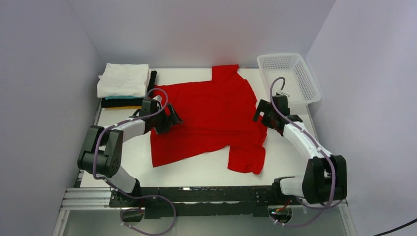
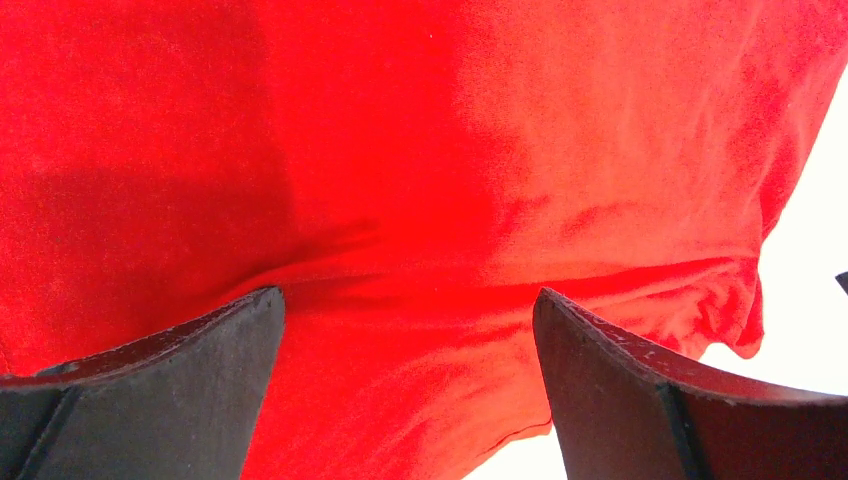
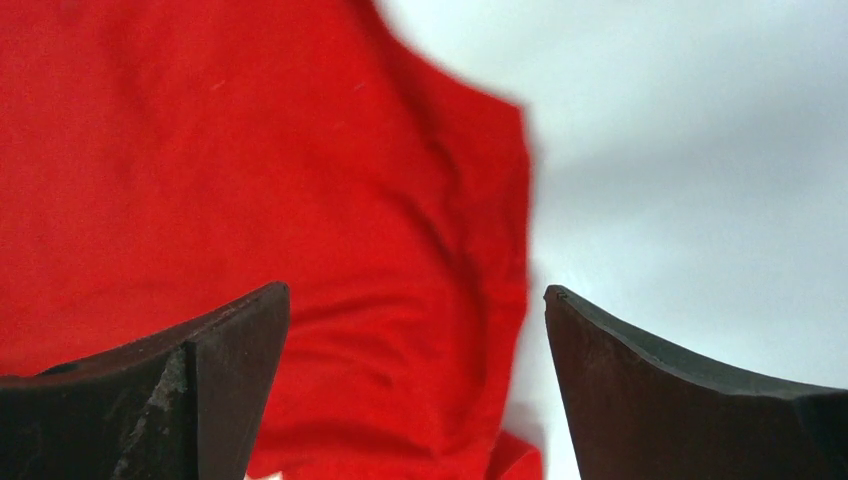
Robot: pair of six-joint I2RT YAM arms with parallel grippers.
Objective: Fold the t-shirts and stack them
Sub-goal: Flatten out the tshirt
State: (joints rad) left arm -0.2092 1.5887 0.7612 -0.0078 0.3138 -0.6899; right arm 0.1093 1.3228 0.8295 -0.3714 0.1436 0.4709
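Nearby: folded stack [image 1: 123, 81] far-left | basket [image 1: 315, 94] far-right | red t-shirt [image 1: 216, 113] between

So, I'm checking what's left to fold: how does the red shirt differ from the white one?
The red shirt lies spread open; the white shirt is folded square. The red shirt covers far more area than the white shirt. The red shirt lies alone; the white shirt tops a stack. Both are plain cloth.

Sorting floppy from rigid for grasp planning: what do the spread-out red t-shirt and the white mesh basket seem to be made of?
The red short-sleeved t-shirt looks like soft, matte knit cloth: it lies limp with wrinkles and folded edges. The white mesh basket looks like rigid moulded plastic, probably smooth: even lattice holes, straight stiff rim.
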